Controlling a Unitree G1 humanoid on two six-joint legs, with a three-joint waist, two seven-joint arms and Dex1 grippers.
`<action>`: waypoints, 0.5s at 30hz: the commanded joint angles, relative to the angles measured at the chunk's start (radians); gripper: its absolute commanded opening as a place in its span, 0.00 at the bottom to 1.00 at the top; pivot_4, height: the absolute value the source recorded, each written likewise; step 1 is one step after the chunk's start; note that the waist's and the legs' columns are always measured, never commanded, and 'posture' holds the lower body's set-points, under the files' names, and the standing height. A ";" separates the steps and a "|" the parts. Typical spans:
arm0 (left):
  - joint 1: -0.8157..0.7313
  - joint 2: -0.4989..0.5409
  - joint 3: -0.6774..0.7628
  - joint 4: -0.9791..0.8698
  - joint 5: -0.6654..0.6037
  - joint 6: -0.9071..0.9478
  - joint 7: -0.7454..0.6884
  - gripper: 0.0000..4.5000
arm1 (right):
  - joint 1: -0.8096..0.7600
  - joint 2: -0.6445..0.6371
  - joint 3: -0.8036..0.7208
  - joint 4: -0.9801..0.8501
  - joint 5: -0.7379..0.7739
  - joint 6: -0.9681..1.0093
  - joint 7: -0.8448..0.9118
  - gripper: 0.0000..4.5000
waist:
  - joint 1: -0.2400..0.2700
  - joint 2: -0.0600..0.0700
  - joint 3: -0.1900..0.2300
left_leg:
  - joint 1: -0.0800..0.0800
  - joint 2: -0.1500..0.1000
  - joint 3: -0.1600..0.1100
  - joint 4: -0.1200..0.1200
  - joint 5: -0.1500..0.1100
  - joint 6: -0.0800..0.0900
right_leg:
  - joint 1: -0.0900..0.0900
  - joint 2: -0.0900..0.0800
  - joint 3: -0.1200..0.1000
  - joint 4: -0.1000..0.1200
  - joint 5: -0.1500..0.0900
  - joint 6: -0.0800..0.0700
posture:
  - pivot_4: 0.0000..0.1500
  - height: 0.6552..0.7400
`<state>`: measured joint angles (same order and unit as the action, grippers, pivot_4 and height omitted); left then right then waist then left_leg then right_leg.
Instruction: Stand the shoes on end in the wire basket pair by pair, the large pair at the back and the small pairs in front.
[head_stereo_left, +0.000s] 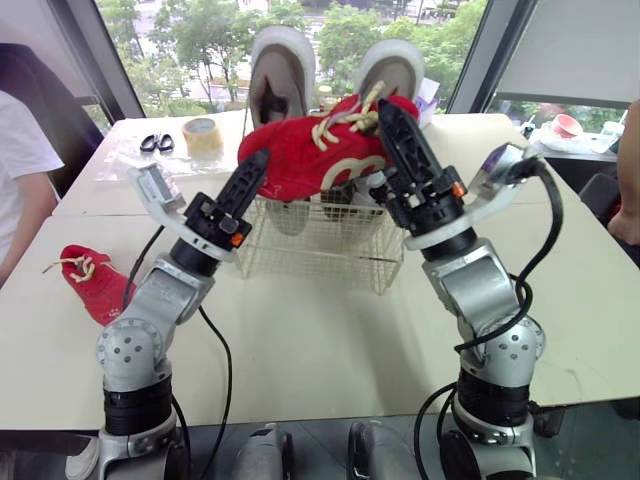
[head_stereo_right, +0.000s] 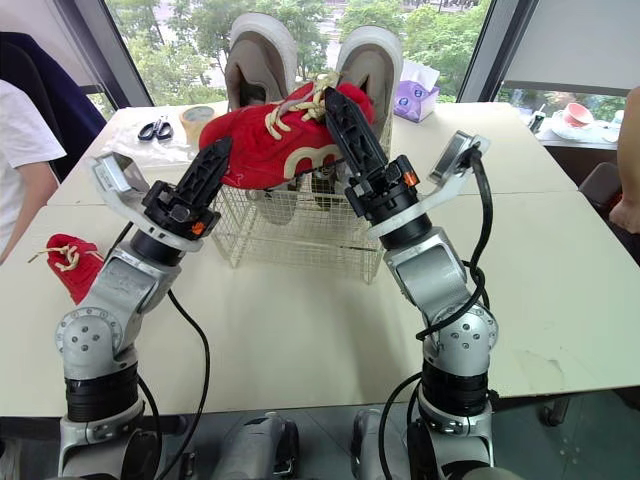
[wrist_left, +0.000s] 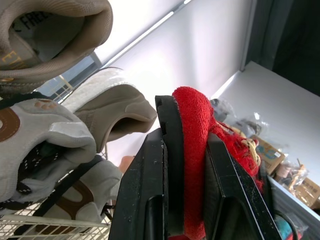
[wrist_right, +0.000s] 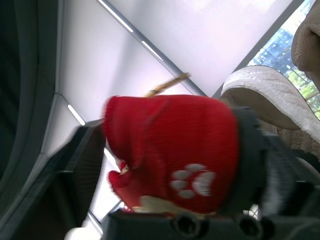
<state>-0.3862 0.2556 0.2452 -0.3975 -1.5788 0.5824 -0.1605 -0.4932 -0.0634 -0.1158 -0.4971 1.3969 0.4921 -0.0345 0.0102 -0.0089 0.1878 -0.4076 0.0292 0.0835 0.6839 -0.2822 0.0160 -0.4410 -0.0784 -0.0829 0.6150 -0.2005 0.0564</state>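
One red shoe (head_stereo_left: 310, 155) hangs over the wire basket (head_stereo_left: 320, 250), at six o'clock of the large pair (head_stereo_left: 283, 80) standing on end. We should turn it upright and lower it in front, leaving room for its mate (head_stereo_left: 90, 280). Our left gripper (head_stereo_left: 258, 165) clamps its nine o'clock end, our right gripper (head_stereo_left: 385, 118) is closing on its three o'clock end, forearms slanting toward twelve.

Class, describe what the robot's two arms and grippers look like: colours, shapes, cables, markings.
Both arms are silver-grey metal with rounded joints and black bands. The left gripper and the right gripper each have two long tapering black fingers, an orange mark at the base, a white wrist bracket and a trailing black cable.
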 joint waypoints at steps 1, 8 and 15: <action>0.010 0.018 -0.018 -0.038 0.026 0.013 -0.011 0.05 | -0.026 0.003 0.003 -0.029 0.008 -0.017 0.019 0.51 | 0.000 0.000 0.000 | 0.000 0.000 0.000 0.000 0.000 0.000 | 0.000 0.000 0.000 0.000 0.000 0.000 | 1.00 1.00; 0.015 0.038 -0.035 -0.041 0.084 0.018 -0.006 0.47 | -0.040 0.003 0.005 -0.019 0.009 -0.010 0.021 0.23 | 0.000 0.000 0.000 | 0.000 0.000 0.000 0.000 0.000 0.000 | 0.000 0.000 0.000 0.000 0.000 0.000 | 1.00 1.00; 0.087 0.082 -0.017 -0.109 0.088 0.031 0.051 0.99 | -0.133 -0.049 -0.067 0.013 0.064 -0.014 0.019 0.23 | -0.004 0.000 0.000 | 0.000 0.000 0.000 0.000 0.000 0.000 | -0.001 0.000 0.000 0.000 0.000 0.000 | 1.00 1.00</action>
<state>-0.3226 0.3177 0.2178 -0.4801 -1.4990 0.6017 -0.1409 -0.5803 -0.1032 -0.1432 -0.4501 1.4044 0.4973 -0.0345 0.0060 -0.0087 0.1880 -0.4080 0.0297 0.0836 0.6835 -0.2822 0.0161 -0.4419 -0.0783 -0.0829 0.6148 -0.2005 0.0563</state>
